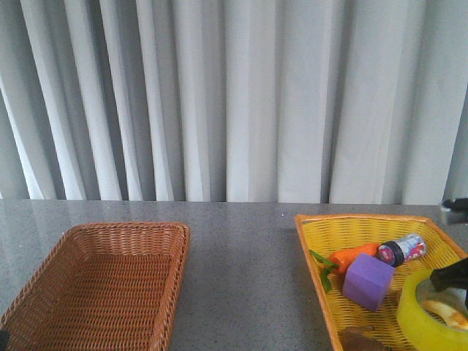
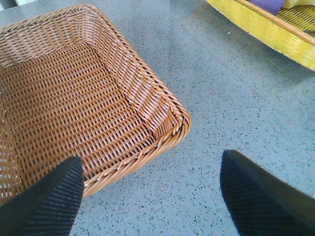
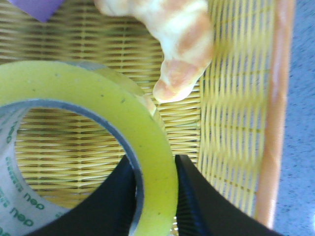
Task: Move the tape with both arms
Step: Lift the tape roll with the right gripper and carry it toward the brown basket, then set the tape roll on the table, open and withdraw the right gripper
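The yellow tape roll [image 1: 424, 314] stands in the yellow basket [image 1: 344, 227] at the front right. In the right wrist view the tape [image 3: 98, 98] fills the left part of the frame, its white printed core showing. My right gripper [image 3: 155, 169] is shut on the roll's wall, one finger inside the core and one outside; in the front view only a black part of it [image 1: 450, 276] shows above the roll. My left gripper [image 2: 150, 189] is open and empty, well above the grey table beside the corner of the brown wicker basket [image 2: 162, 132].
The yellow basket also holds a purple foam cube [image 1: 368, 281], a toy carrot [image 1: 351, 256], a small can [image 1: 402, 249] and a croissant [image 3: 172, 34]. The brown basket [image 1: 102, 281] stands empty at front left. Grey curtains hang behind the table.
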Tool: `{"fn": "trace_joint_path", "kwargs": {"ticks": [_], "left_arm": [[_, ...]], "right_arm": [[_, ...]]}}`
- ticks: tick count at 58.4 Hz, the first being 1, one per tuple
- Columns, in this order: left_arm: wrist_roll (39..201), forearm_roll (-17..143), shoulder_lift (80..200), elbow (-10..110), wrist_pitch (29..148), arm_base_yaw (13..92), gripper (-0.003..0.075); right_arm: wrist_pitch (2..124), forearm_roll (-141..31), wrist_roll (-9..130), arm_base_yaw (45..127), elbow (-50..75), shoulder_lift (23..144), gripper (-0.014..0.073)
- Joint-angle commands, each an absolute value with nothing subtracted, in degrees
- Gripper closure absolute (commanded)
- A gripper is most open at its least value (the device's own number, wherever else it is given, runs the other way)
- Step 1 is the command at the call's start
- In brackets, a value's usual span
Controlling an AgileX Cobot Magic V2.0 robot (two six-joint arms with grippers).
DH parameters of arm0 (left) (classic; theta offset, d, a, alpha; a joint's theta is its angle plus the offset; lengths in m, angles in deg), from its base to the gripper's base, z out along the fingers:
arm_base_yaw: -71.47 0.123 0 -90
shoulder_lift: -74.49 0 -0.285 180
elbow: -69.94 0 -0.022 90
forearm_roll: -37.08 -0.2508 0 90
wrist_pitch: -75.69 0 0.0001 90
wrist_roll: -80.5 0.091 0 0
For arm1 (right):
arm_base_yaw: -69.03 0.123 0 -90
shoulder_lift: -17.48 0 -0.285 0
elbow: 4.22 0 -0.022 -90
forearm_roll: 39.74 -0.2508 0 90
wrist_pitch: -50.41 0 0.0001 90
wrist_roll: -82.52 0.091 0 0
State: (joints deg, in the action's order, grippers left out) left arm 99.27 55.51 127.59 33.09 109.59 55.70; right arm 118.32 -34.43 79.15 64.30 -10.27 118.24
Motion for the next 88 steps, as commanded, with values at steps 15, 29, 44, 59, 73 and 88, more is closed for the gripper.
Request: {"fn": "trace_joint_path", "kwargs": {"ticks": [15,29,44,59,73,88], "left_arm": [[98.85,56.77,127.48,35.01,106.35,55.49,0.0176],[98.85,56.85,127.48,35.01,106.35,55.49,0.0176],[98.85,56.85,127.48,35.01,106.35,55.49,0.0176],[98.85,56.85,127.48,35.01,106.35,55.49,0.0176],[98.85,56.85,127.48,35.01,106.35,55.49,0.0176],[98.85,56.85,127.48,35.01,106.35,55.49,0.0176]], "right_arm": [[115.19,-50.25,70.24,67.07,-22.82,113.15,0.0473],[109.11,-49.45,67.9,81.45,-24.7,115.56,0.0469],[105.06,-42.57,68.18,93.37,-24.75,123.43,0.0465],[99.01,-35.69,69.05,98.58,-24.75,130.56,0.0462],[95.85,-28.3,73.42,98.65,-24.75,135.2,0.0457],[94.75,-23.72,79.2,98.65,-24.75,137.05,0.035]]}}
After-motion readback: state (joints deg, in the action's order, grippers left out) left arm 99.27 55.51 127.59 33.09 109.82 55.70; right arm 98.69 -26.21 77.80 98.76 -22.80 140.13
